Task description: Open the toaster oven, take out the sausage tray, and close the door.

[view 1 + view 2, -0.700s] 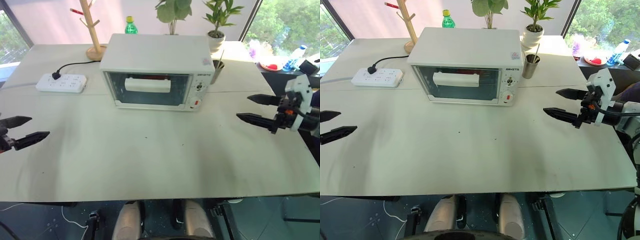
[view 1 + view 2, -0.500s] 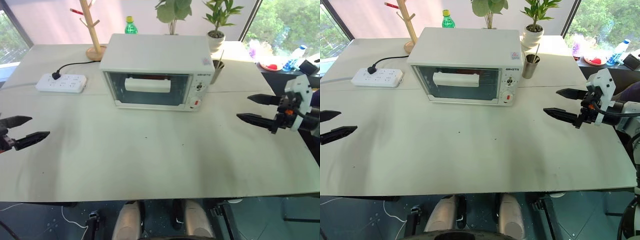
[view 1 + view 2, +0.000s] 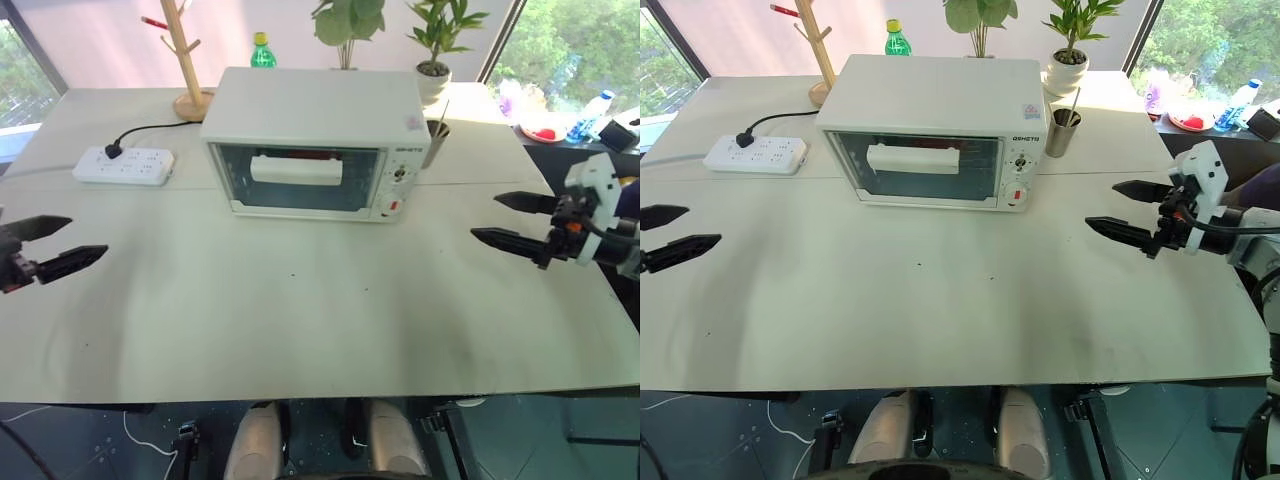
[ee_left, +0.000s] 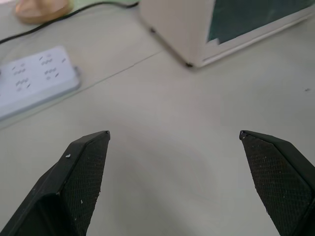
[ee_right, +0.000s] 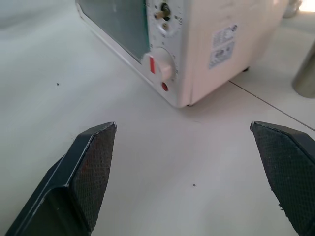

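Right now my left hand (image 3: pixel 55 242) and right hand (image 3: pixel 505 220) hover spread and empty over the pale surface (image 3: pixel 300 310). Between them the boxy white toaster oven (image 3: pixel 935 130) has its glass door (image 3: pixel 915 167) shut; its panel lettering is too small to read.

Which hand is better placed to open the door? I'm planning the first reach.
Neither clearly: the left hand and right hand hang open, well off either side of the door, whose handle sits left of centre.

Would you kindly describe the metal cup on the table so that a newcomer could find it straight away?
Start at the white toaster oven standing toward the far side of the table. Just off its right rear corner, in front of the potted plant, stands the metal cup. It is a small silvery cylinder with a thin stick leaning out of it, unlike the white plant pot behind it.
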Controlling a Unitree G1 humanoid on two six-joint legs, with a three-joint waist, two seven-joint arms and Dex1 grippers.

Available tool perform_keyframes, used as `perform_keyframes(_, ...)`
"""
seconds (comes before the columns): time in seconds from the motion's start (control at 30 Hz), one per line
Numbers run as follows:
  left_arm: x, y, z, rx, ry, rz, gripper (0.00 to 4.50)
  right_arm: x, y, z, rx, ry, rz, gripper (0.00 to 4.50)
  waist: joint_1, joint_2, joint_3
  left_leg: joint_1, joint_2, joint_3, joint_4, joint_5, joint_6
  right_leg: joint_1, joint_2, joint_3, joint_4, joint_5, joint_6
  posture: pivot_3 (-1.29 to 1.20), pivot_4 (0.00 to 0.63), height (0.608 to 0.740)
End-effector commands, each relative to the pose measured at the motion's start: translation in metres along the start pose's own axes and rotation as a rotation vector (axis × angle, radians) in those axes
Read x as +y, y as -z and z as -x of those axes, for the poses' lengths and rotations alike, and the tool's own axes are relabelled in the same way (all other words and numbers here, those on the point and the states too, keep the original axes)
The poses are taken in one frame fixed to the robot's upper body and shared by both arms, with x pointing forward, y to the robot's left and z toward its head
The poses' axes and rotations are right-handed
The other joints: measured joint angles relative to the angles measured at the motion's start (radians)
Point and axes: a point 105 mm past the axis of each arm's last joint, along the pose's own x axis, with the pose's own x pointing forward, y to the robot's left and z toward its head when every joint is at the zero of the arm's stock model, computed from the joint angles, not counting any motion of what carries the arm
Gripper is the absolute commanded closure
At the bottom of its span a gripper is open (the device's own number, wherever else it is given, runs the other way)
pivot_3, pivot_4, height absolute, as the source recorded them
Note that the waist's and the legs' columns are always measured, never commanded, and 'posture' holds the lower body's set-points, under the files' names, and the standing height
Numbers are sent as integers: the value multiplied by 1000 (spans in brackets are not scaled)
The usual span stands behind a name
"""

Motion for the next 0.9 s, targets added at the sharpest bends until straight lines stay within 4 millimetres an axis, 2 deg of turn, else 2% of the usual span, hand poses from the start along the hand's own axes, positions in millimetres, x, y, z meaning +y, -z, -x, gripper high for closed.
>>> perform_keyframes(0.03,-27,-17,-19,-16,118,-81,23,24,-23,-14,-67,-77,38,0,0,0,0,0,0,0,0,0,0,0,0,0,0,0,0,0,150,717)
perform_keyframes(0.2,-55,-37,-48,-65,270,-124,23,53,-33,-47,-120,-182,36,0,-1,0,0,1,0,0,0,0,0,0,1,1,1,0,0,0,150,717)
perform_keyframes(0.4,-77,-51,-66,-95,408,-148,23,66,-38,-90,-155,-208,44,0,-1,0,0,0,-1,0,1,0,0,0,2,2,1,0,0,0,150,717)
perform_keyframes(0.67,-83,-50,-71,-98,446,-149,23,69,-42,-125,-170,-221,71,0,-1,0,0,0,-1,0,1,0,0,0,2,2,1,0,0,0,150,717)
perform_keyframes(0.73,-83,-50,-71,-102,444,-143,23,71,-47,-138,-183,-234,79,0,-2,0,0,0,-1,0,1,0,0,0,2,2,1,0,0,0,150,717)
perform_keyframes(0.9,-83,-48,-70,-101,435,-133,23,77,-57,-155,-216,-266,95,0,-2,0,0,0,-1,-1,1,0,0,0,3,2,1,0,0,0,150,717)
